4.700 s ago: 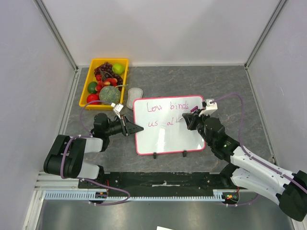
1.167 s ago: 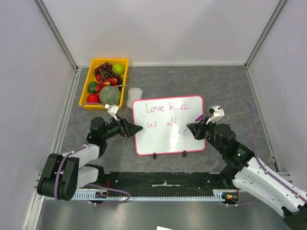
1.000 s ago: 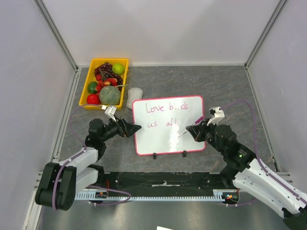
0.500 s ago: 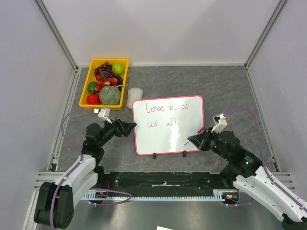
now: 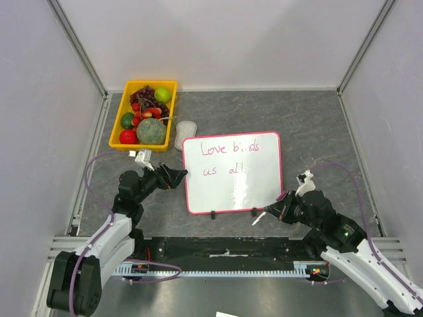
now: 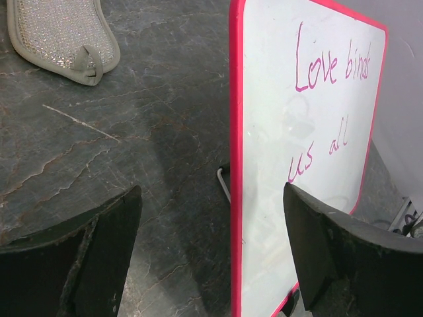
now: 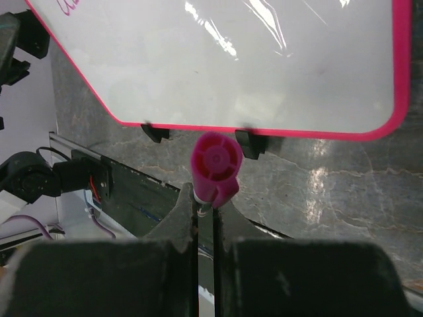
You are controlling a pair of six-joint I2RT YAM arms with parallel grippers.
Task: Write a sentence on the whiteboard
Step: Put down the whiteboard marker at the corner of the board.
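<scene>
The whiteboard (image 5: 254, 188) lies at mid-table, pink-framed, its two black feet toward the arms. The sentence (image 5: 228, 158) reads "Love binds us all" in pink script, in two lines. My left gripper (image 5: 178, 176) is open at the board's left edge. In the left wrist view the pink frame (image 6: 235, 198) runs into the gap of the left gripper (image 6: 211, 257) without touching the fingers (image 6: 92, 257), and the sentence (image 6: 330, 92) shows. My right gripper (image 5: 283, 210) is shut on a pink marker (image 5: 268, 214) below the board's near right corner. In the right wrist view the marker (image 7: 215, 165) sticks out of the right gripper (image 7: 205, 211), short of the whiteboard (image 7: 231, 66).
A yellow tray (image 5: 119, 129) of fruit sits at the back left. A grey eraser pad (image 5: 187, 130) lies between it and the board, and the pad (image 6: 63, 33) also shows in the left wrist view. A black rail (image 5: 225, 254) runs along the near edge.
The right gripper has drawn the marker off the board face, back toward the near edge. The left gripper has slipped back a little to the left of the board's edge.
</scene>
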